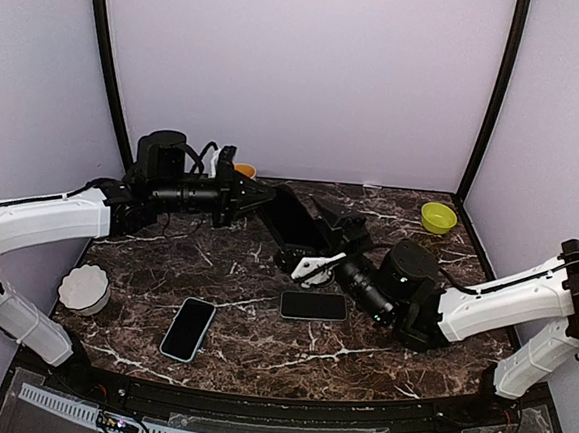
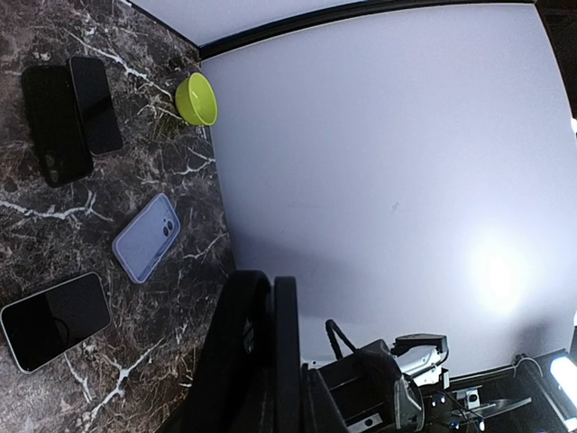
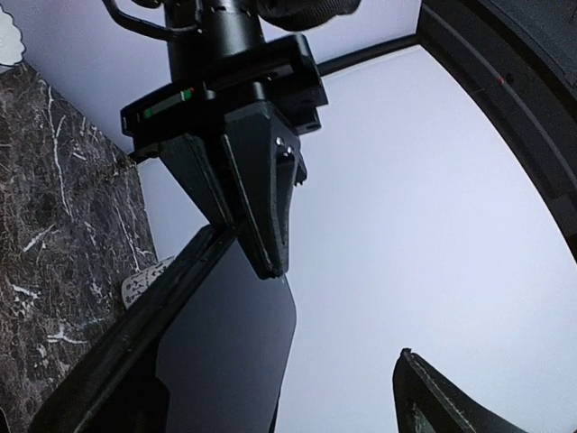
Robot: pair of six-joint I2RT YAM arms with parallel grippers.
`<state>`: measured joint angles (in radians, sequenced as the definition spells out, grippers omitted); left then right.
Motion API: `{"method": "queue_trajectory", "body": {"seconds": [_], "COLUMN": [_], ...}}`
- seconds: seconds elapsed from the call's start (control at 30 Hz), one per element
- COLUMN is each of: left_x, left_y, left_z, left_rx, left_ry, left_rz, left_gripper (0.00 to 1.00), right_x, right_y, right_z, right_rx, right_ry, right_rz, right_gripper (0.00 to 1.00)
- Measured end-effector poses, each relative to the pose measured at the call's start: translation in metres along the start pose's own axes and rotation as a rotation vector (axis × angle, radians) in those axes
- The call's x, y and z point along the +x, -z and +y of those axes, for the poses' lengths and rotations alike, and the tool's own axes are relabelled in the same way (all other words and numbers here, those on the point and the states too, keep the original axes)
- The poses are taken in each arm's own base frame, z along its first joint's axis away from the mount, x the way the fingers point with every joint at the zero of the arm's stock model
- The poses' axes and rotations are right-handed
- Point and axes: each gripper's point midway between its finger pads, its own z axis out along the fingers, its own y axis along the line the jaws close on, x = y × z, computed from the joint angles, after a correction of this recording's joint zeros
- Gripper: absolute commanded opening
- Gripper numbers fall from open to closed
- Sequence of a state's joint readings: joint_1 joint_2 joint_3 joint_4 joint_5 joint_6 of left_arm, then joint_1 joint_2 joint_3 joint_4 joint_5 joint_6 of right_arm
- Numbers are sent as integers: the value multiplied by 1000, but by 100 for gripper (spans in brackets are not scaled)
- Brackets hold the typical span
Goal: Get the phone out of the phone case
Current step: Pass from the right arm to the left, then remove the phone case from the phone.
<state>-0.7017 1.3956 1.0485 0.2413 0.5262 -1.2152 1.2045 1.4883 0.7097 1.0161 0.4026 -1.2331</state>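
Observation:
A black phone case point(image 1: 291, 225) with the phone in it hangs tilted above the middle of the table. My left gripper point(image 1: 259, 198) is shut on its upper end. In the right wrist view the left gripper's black fingers point(image 3: 261, 216) pinch the top edge above the glossy phone screen point(image 3: 225, 361). In the left wrist view the case and phone point(image 2: 270, 352) show edge-on as two dark slabs. My right gripper point(image 1: 325, 243) stands open around the lower end, not gripping it. One of its fingertips point(image 3: 442, 397) stands well clear of the phone.
On the marble lie a black phone point(image 1: 313, 306) and a light-rimmed phone point(image 1: 188, 329). A green bowl point(image 1: 438, 217) sits at the back right, and a white round object point(image 1: 84, 289) at the left. The left wrist view also shows a pale blue case point(image 2: 146, 236).

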Motion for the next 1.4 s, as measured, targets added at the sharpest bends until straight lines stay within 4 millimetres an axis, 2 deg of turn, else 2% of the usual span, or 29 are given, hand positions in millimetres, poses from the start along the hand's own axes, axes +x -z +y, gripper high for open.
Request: {"method": "queue_trajectory", "body": {"seconds": [0.13,0.2,0.43,0.63,0.77,1.0,1.4], "left_x": [-7,-9,-13,-41,-55,-54,-41], "left_y": [6,7,8,18,24,26,40], "left_z": [-8,-10,-11,-10,-14,-18,-11], "left_rx": [16,16,9,-20,-33,-66,-117], "left_ry": [-19,-31,-84,-178,-271,-507,-926], "left_rz": [-39,-51,-75,-153,-190,-164,-127], "left_gripper": [0,0,0,0,0,0,0], "right_x": [8,11,15,2,2,10,25], "right_y": [-6,-8,2,17,24,32,37], "right_z": [-7,-7,10,8,11,22,4], "right_rx": [12,3,-131,-230,-277,-347,-380], "right_ry": [-93,-141,-358,-604,-710,-817,-948], "right_rz": [71,104,143,125,160,258,313], "right_gripper": [98,98,99,99,99,99,99]}}
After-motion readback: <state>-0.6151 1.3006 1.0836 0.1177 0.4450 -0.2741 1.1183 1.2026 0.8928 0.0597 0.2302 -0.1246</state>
